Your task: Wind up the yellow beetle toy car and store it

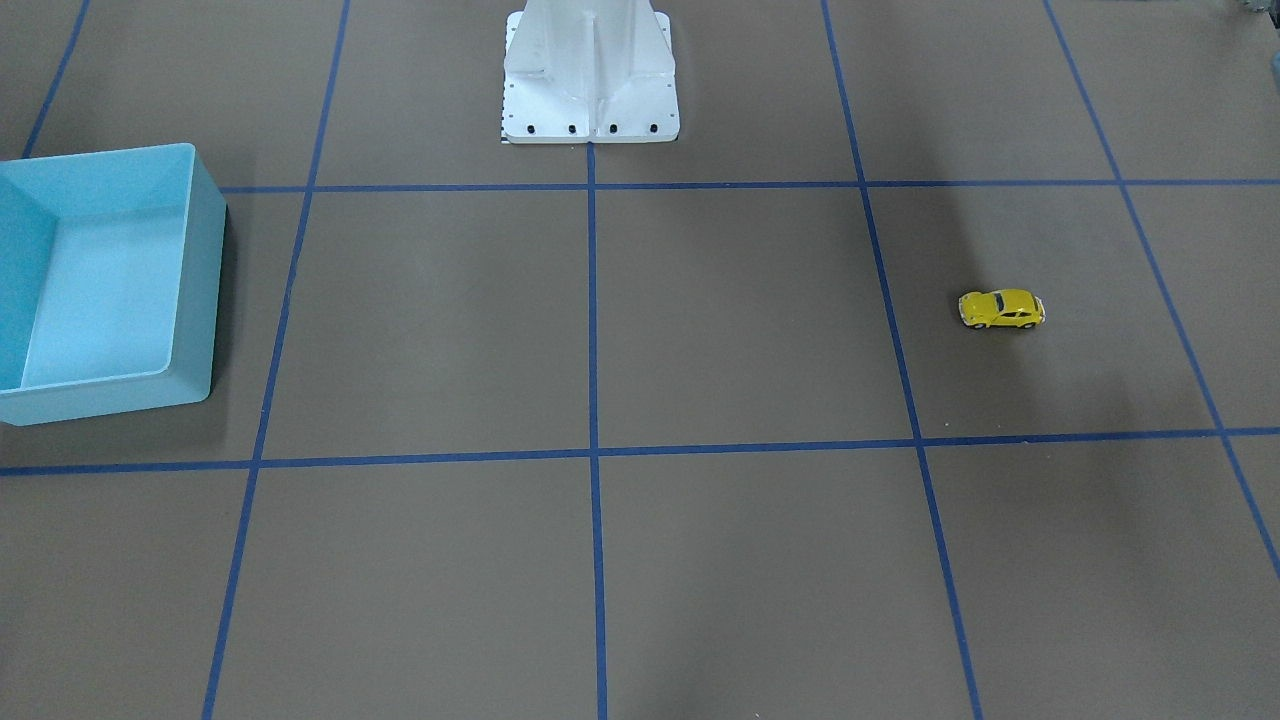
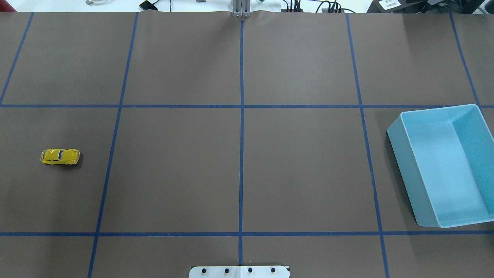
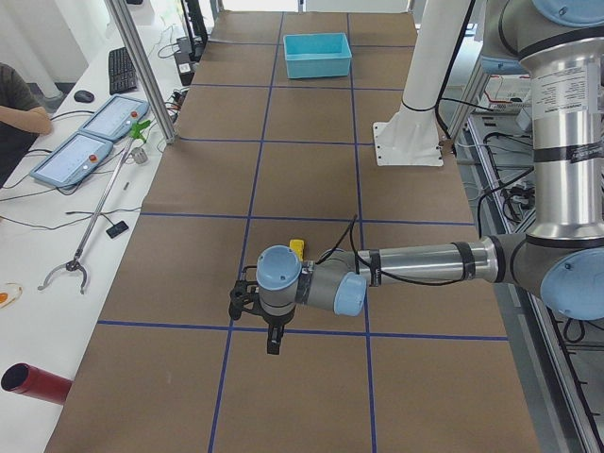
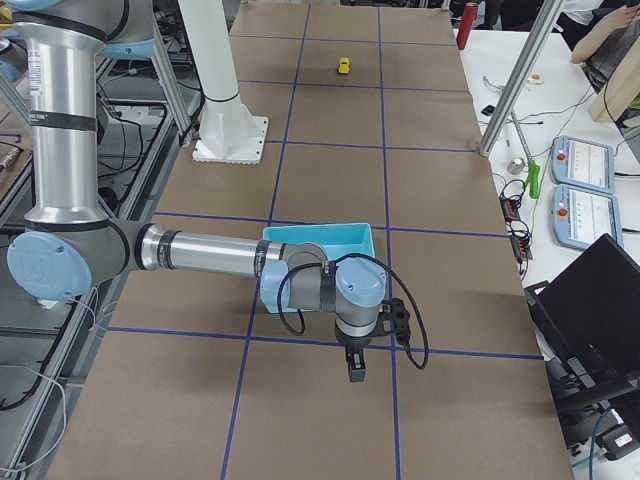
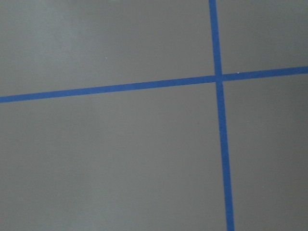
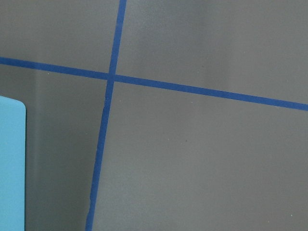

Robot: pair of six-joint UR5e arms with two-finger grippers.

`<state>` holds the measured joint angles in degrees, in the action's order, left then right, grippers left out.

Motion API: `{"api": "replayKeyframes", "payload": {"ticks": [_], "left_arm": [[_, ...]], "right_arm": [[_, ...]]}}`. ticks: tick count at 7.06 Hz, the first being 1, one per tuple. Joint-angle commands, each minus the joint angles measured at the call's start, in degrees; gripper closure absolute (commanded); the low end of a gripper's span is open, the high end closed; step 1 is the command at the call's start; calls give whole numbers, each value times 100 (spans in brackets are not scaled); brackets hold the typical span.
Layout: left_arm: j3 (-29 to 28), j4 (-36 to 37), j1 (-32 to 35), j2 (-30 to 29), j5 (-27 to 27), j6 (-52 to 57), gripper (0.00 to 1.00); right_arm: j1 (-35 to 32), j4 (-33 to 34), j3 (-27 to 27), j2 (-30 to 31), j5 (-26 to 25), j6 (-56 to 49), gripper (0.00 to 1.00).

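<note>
The yellow beetle toy car (image 1: 1002, 309) stands on its wheels on the brown table, alone on the robot's left side; it also shows in the overhead view (image 2: 60, 156) and both side views (image 3: 296, 247) (image 4: 343, 66). My left gripper (image 3: 273, 345) hangs above the table, a little nearer the left-end camera than the car, not touching it. My right gripper (image 4: 355, 372) hangs above the table beside the light blue bin (image 4: 320, 236). Both show only in the side views, so I cannot tell whether they are open or shut. The wrist views show only table, tape and, in the right one, part of the bin.
The light blue bin (image 2: 444, 170) is empty and stands at the robot's right (image 1: 110, 290). The white robot base (image 1: 590, 90) is at the table's edge. Blue tape lines cross the brown table (image 2: 247, 154). A bench with pendants and a person's arm lies beyond the far edge (image 3: 85, 142).
</note>
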<state>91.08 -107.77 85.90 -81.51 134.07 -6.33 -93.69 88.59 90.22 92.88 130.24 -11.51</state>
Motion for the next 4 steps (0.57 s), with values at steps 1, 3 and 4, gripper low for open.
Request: {"api": "replayKeyframes", "payload": {"ticks": [1,3,4], "left_arm": [[-28,-25,-3,-57,85,1,0],[111,-408,-212,-225,267,9,0],[138,-1117,-718,-225,469,9,0]], "right_arm": [[0,0,4,2,1,0,0],[0,0,4,10,1,0,0],[0,0,4,10,1,0,0]]}}
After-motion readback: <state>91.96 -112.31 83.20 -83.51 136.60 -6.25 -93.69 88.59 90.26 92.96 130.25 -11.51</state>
